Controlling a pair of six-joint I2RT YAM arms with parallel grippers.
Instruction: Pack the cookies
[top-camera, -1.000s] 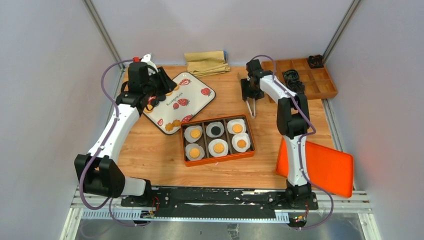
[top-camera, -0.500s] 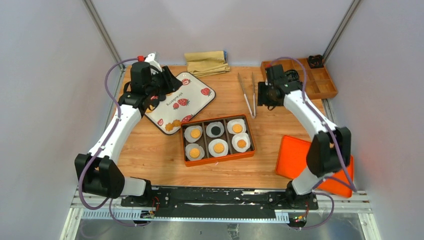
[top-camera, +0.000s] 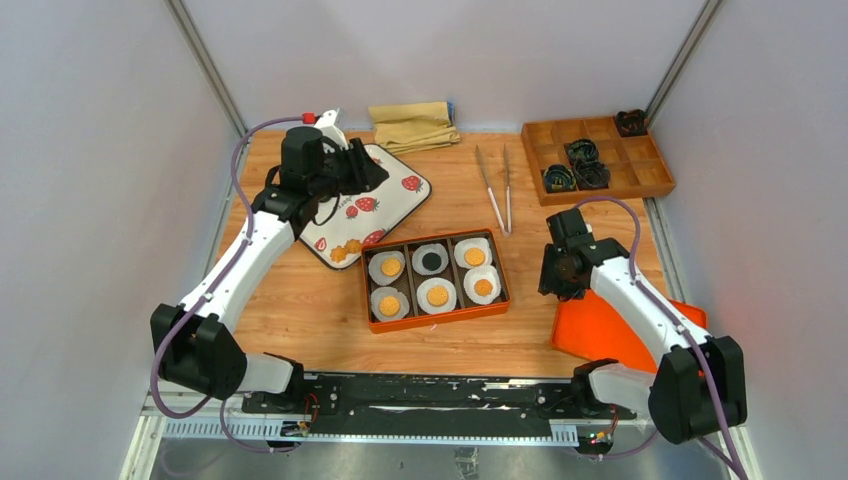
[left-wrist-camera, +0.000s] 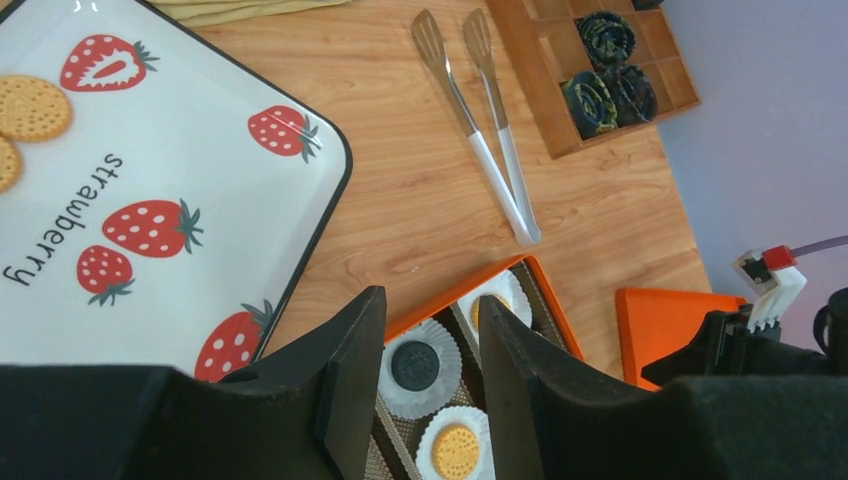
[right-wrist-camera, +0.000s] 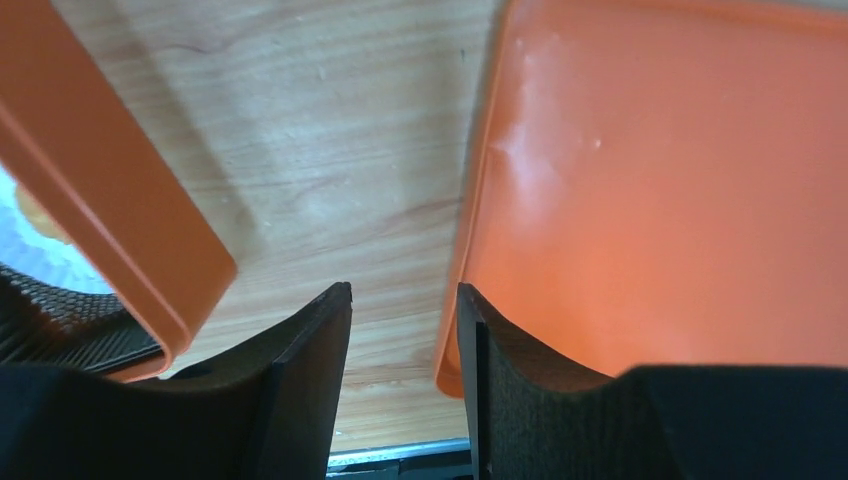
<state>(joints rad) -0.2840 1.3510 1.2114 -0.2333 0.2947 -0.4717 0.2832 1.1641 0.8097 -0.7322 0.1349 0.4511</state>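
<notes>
Six round biscuit cookies (top-camera: 437, 296) already sit cupped in the orange six-compartment box (top-camera: 440, 317), so the right gripper (right-wrist-camera: 404, 295), jaws parted and empty, sits low beside the flat orange lid (right-wrist-camera: 660, 180), apparently to grasp its edge (the left gripper (left-wrist-camera: 430, 300), likewise parted and empty, hovers over the strawberry-printed white tray (left-wrist-camera: 220, 90)).

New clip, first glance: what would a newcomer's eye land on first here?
The orange box in the middle: six white paper cups, five with golden cookies, one with a black cookie. Behind it to the left sits the strawberry-printed tray with a few cookies left. The right gripper is poised open over the orange lid's edge, near right.
</notes>
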